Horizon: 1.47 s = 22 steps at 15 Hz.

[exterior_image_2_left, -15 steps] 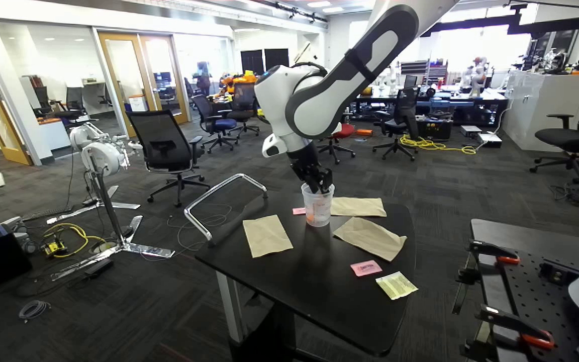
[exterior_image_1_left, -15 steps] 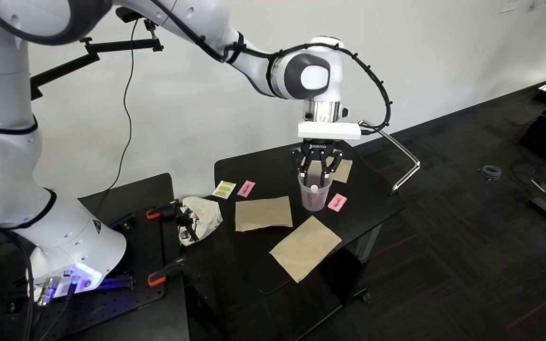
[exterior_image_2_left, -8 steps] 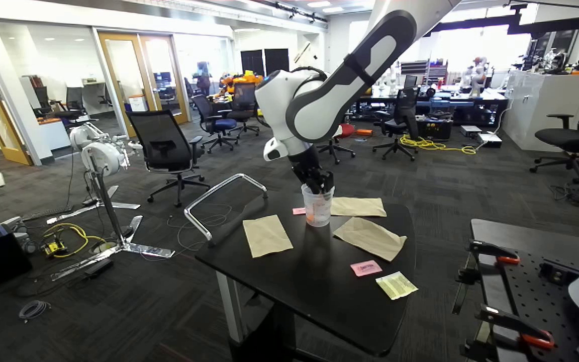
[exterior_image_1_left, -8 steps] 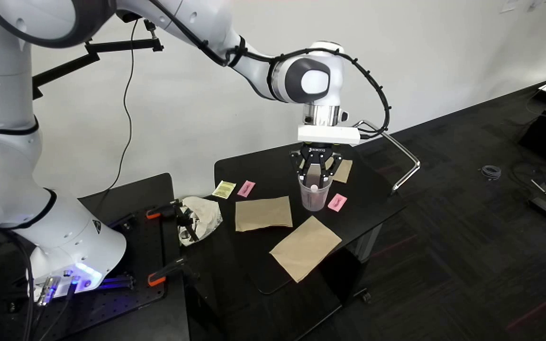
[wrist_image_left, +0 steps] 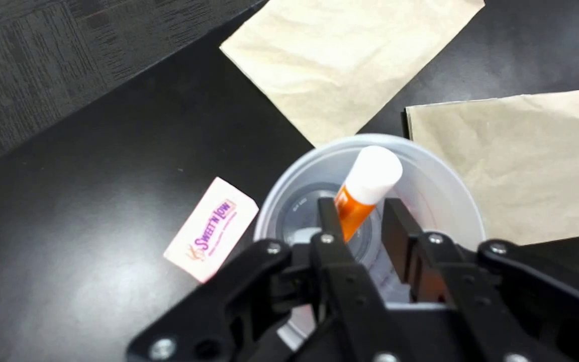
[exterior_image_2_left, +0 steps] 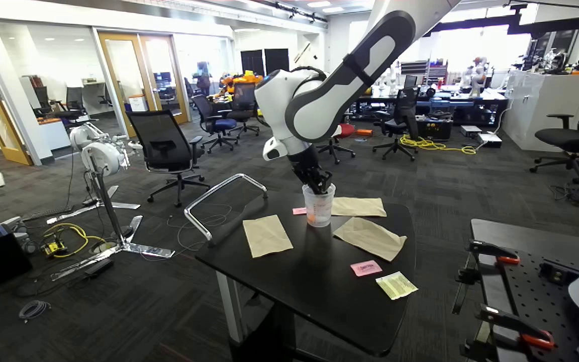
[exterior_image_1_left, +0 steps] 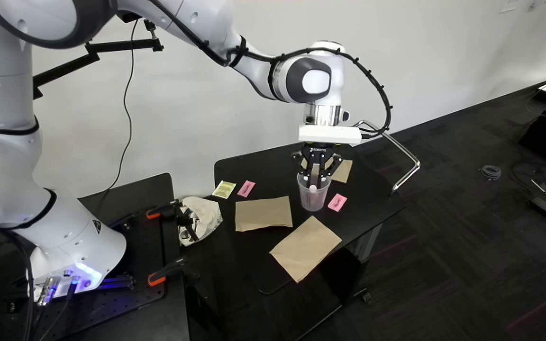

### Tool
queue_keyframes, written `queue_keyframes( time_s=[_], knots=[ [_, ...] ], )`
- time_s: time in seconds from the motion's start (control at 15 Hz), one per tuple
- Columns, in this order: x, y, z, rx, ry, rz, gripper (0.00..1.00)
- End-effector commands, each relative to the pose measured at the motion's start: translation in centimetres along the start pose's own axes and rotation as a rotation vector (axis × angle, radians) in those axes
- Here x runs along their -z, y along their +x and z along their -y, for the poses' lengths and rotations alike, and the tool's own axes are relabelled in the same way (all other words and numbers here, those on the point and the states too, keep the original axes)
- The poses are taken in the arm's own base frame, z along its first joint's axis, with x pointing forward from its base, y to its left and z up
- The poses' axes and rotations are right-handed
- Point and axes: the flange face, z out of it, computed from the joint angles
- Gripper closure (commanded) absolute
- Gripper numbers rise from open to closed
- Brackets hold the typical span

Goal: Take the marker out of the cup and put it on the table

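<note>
Holds the gripper (wrist_image_left: 360, 203) just inside the rim of the upright cup (exterior_image_2_left: 322, 207), with jaws parted slightly and nothing gripped, judging by the gap between one finger (wrist_image_left: 401, 218) and the marker (wrist_image_left: 362, 196), leaning inside with white cap (wrist_image_left: 376, 168) up. Could topple the cup on the table (exterior_image_2_left: 314, 266) by snagging its thin wall while lifting; could, less gravely, drop the marker through pinching it off-centre, too near the cap. Stands with arm (exterior_image_2_left: 314, 115) reaching over the table, wrist (exterior_image_1_left: 323, 113) above the cup and fingertips (wrist_image_left: 327, 216) roughly downward

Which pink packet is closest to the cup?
The lone pink packet, right beside the cup; the other pink packet lies farther off, next to the yellow packet.
</note>
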Motion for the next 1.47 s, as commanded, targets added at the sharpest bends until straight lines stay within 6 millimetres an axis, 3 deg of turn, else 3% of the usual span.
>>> queue_keyframes(
  time_s=[0.0, 0.13, 0.93, 1.4],
  knots=[
    [0.1, -0.2, -0.5, 0.017, 0.004, 0.020, 1.00],
    [0.2, -0.2, -0.5, 0.015, 0.000, 0.022, 0.95],
    [0.4, -0.7, -0.8, 0.019, 0.002, 0.091, 0.95],
    [3.8, -1.9, 0.5, 0.017, -0.021, 0.134, 0.95]
  ],
)
